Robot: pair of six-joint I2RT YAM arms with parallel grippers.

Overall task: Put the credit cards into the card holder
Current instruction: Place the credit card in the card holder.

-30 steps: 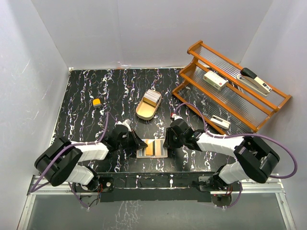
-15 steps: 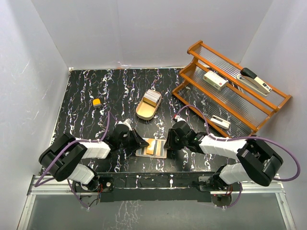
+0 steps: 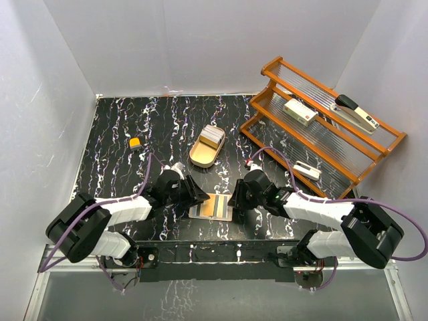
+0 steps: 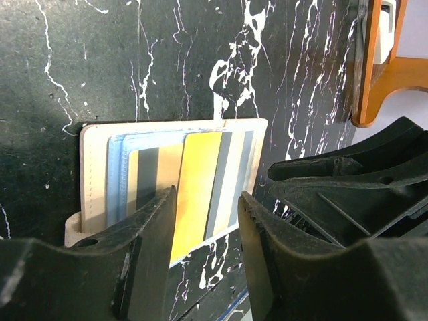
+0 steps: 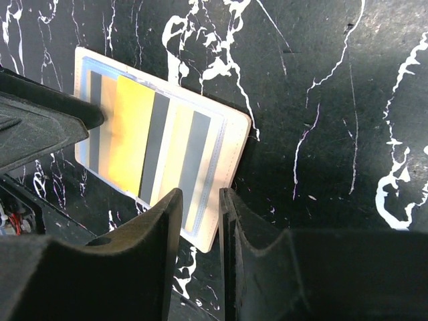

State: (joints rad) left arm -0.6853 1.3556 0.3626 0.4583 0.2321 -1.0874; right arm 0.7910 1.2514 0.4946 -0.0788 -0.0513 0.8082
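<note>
Lying open and flat, the cream card holder (image 5: 226, 174) shows yellow-and-grey credit cards (image 5: 134, 134).

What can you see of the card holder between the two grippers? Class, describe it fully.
The card holder lies open and flat on the black marbled table, near its front edge. It looks like pale tan leather, with a small tab at one corner. A clear bluish sleeve covers its inside; cards striped yellow and grey show through. The left gripper and right gripper flank it, fingertips over its ends; contact cannot be told.
</note>
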